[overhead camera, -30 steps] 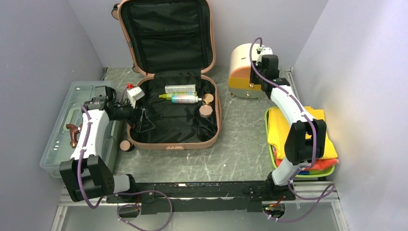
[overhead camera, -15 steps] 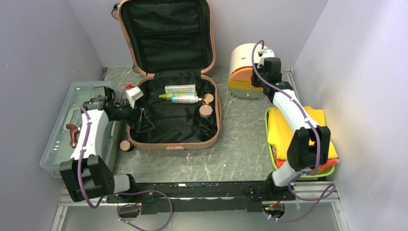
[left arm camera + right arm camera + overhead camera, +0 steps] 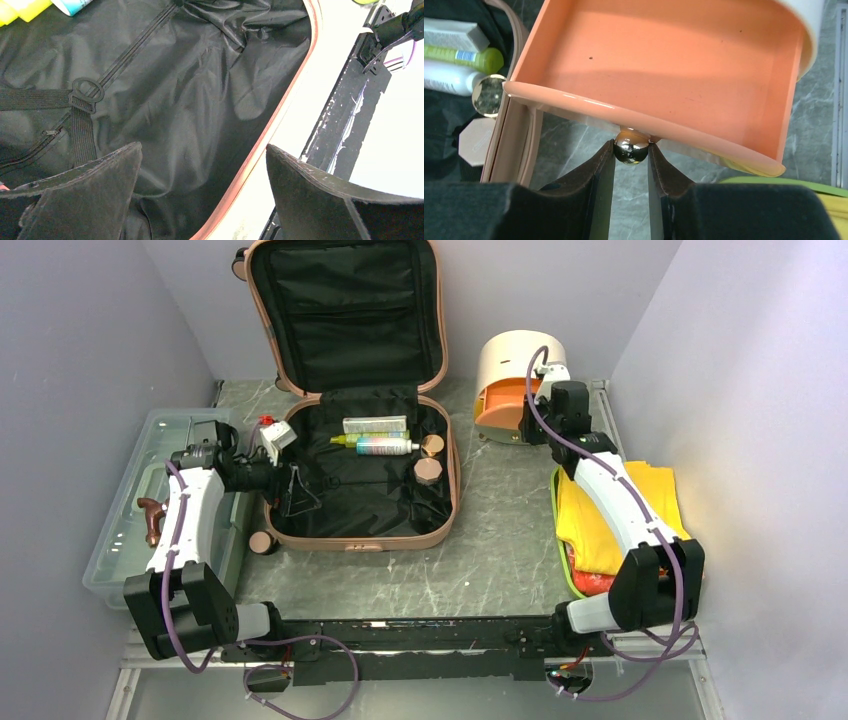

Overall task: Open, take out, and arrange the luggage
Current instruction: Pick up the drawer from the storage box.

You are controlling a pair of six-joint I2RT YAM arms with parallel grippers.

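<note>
The salmon-pink luggage (image 3: 360, 538) lies open at the table's back, its lid (image 3: 345, 310) leaning on the wall. On its black lining (image 3: 190, 90) are a white box (image 3: 374, 425), a green tube (image 3: 350, 439), a shiny bottle (image 3: 385, 446) and two round compacts (image 3: 428, 469). My left gripper (image 3: 297, 490) (image 3: 202, 155) hangs open over the case's front left part, holding nothing. My right gripper (image 3: 527, 410) (image 3: 631, 152) is shut on the gold knob (image 3: 630, 149) of an orange drawer (image 3: 664, 65), pulled out of a round cream organiser (image 3: 515, 355) and empty.
A clear plastic bin (image 3: 130, 530) with a brown item (image 3: 150, 515) stands at the left. A lime-green tray (image 3: 562, 540) with yellow and red clothes (image 3: 600, 510) sits at the right. A round wheel of the case sits by its front left corner.
My right gripper closed on the knob and drew back toward the near side, sliding the orange drawer out of the organiser. The left arm has stayed still.
</note>
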